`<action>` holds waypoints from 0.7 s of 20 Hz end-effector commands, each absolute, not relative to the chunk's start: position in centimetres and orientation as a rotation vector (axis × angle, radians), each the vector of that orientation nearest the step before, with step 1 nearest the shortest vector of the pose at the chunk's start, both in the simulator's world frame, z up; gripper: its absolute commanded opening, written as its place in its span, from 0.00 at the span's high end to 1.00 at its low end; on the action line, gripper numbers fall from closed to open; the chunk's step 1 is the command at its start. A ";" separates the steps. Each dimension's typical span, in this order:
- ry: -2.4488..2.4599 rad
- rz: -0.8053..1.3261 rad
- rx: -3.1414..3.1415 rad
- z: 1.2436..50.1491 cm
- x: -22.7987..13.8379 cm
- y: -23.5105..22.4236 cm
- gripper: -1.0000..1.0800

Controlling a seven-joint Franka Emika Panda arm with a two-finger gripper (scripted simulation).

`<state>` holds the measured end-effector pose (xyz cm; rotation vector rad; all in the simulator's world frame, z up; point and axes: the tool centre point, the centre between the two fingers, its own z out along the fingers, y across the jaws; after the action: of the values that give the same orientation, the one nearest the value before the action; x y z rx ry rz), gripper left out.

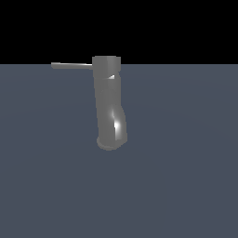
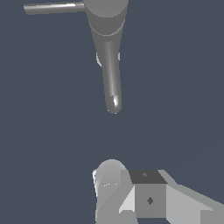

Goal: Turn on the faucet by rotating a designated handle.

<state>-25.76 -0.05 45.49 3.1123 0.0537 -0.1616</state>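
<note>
Glossy grey faucet [image 1: 110, 104] standing upright on a flat slate-blue floor [image 1: 186, 176], bending slightly near its rounded lower end. Thin grey handle [image 1: 72, 65] jutting level from the flat round top, toward the exterior view's left. No arm in the exterior view. Seen through the wrist view: same faucet [image 2: 109, 52] and handle [image 2: 52, 7], with the white-grey gripper [image 2: 131, 192] well apart from both, touching nothing. Cannot tell whether parted or together; fingertips not visible.
</note>
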 end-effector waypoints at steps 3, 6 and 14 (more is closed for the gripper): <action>0.050 -0.161 3.112 45.5 -25.8 0.0 1.00; 0.034 -0.161 3.113 45.3 -25.7 0.2 1.00; -0.081 -0.155 3.114 44.5 -25.3 1.9 1.00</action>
<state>-25.42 1.47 44.67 3.1138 -0.0535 -0.1561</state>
